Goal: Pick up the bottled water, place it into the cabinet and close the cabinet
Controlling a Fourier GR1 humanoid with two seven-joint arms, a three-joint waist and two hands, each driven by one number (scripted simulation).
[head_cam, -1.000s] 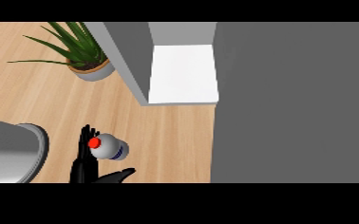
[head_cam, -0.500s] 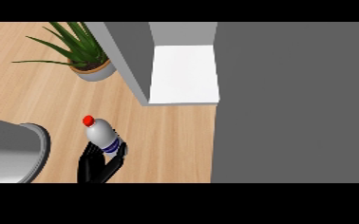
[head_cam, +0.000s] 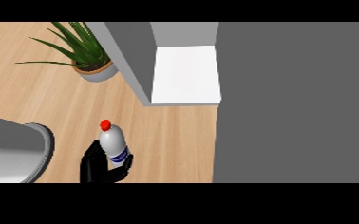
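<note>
The hand (head_cam: pixel 98 163) is curling round the water bottle (head_cam: pixel 113 144) over the counter (head_cam: pixel 175 137), short of the open cabinet (head_cam: pixel 186 73), whose wall it is clear of.

A potted plant (head_cam: pixel 88 57) stands on the wooden counter (head_cam: pixel 175 137); a grey rounded object (head_cam: pixel 21 152) sits at its left edge.

On the worktop (head_cam: pixel 168 137): 1 bottled water (head_cam: pixel 114 144), 1 potted plant (head_cam: pixel 84 52), 1 cabinet (head_cam: pixel 184 73). 1 robot hand (head_cam: pixel 98 166) shows. 1 grey round vessel (head_cam: pixel 21 152) sits at 9 o'clock.
</note>
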